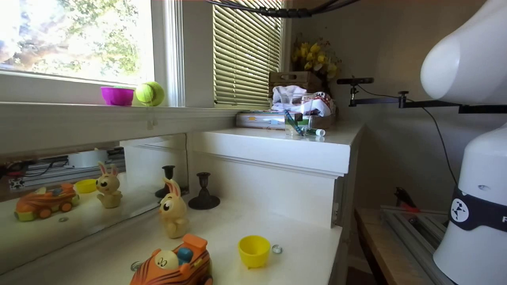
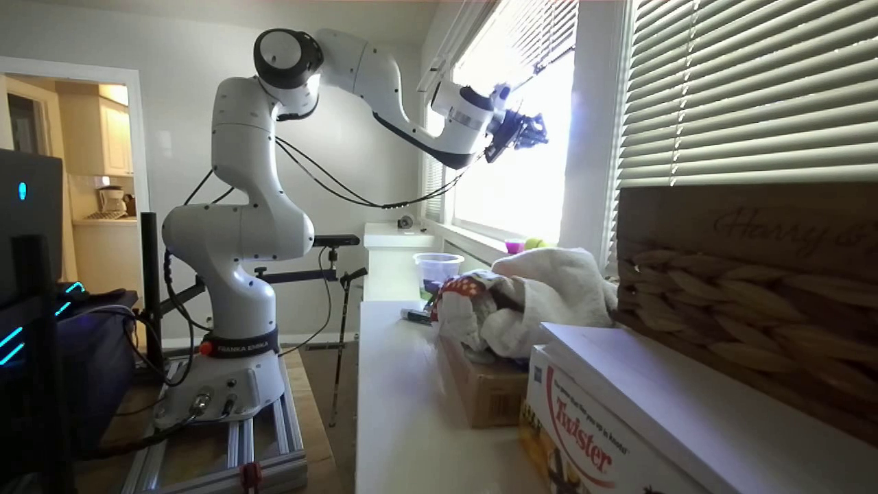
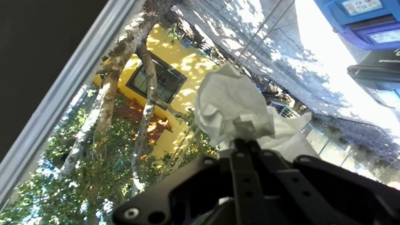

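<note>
The gripper (image 3: pixel 246 145) pinches what may be a white cloth (image 3: pixel 232 98) at its twelve o'clock, seemingly just holding it by the window (image 2: pixel 516 184); moving next needs a tight squeeze.

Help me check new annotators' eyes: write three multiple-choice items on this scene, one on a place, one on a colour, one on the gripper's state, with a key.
1. Where is the tennis ball?
A) Inside the yellow cup
B) On the windowsill beside the magenta cup
C) On the floor

2. What is the main colour of the toy car?
A) Purple
B) Green
C) Orange

3. How does the gripper stand?
A) Shut on a crumpled white wad
B) Wide open, holding nothing
C) Shut on the rabbit

Key: 1 B, ball and cup sit side by side there; 2 C, its striped body is orange; 3 A, the wrist view shows closed jaws pinching the wad.
</note>
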Action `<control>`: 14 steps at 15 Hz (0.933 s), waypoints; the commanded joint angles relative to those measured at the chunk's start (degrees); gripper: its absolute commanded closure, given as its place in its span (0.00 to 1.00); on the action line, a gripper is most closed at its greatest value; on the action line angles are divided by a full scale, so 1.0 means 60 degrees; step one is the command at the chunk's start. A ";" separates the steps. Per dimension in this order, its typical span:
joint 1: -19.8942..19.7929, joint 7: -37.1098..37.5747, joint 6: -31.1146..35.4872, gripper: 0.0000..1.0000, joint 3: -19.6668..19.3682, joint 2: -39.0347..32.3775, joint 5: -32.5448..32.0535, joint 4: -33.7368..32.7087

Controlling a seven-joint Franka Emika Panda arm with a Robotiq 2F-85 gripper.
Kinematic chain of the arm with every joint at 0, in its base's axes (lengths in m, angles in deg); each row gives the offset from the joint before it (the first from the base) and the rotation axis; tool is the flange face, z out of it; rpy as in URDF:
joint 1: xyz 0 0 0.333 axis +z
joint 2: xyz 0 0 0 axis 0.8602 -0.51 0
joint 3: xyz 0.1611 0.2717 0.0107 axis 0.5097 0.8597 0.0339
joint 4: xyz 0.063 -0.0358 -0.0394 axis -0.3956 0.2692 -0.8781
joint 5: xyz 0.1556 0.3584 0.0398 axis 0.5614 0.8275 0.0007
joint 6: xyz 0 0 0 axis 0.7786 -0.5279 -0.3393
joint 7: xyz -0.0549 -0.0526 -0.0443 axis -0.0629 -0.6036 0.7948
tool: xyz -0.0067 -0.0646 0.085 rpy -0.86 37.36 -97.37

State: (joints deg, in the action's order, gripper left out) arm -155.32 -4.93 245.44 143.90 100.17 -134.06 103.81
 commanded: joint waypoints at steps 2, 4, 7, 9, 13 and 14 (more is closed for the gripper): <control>-0.1451 0.0108 0.0356 0.99 0.1243 0.0469 0.0274 -0.0125; -0.1849 0.0087 0.0480 0.99 0.1660 0.0486 0.0298 -0.0112; -0.2255 0.0015 0.0564 0.99 0.2139 0.0345 0.0244 -0.0041; -0.2421 -0.0046 0.0471 0.99 0.2451 0.0138 0.0150 0.0079; -0.2690 -0.0201 -0.0027 0.99 0.3218 -0.0474 -0.0021 0.0411; -0.2787 -0.0261 -0.0225 0.99 0.3431 -0.0546 -0.0011 0.0520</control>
State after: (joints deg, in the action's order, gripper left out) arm -169.87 -5.01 247.96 160.19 98.83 -134.03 104.88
